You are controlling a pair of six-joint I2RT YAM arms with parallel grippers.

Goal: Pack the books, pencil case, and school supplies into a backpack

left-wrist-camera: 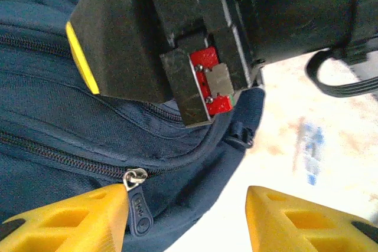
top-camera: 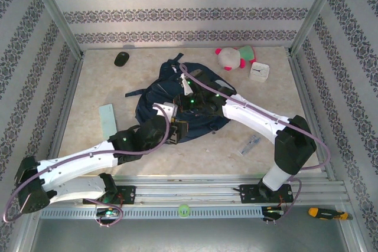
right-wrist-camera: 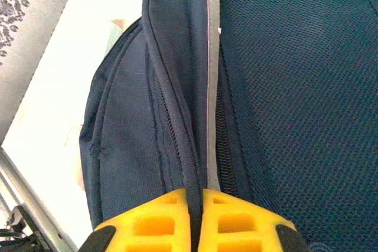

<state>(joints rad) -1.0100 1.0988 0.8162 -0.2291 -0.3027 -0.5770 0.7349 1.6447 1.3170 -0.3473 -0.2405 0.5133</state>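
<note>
Centrally in the top view lies the backpack (top-camera: 168,87); at the bottom of the right wrist frame the right gripper (right-wrist-camera: 196,196) is clamped on its piped seam; the left gripper (left-wrist-camera: 186,205) stands open, a zipper pull (left-wrist-camera: 137,202) beside its lower-left finger.

Three walls (top-camera: 189,10) papered white with dark floral bands closed me in, joined at the corners by bare metal posts (top-camera: 56,13). My table (top-camera: 100,84) had a pale, beige marbled top, washed in bright even light. A grooved metal rail (top-camera: 195,188) ran along its near edge, with a dull grey metal sheet (top-camera: 195,234) in front of that.
</note>
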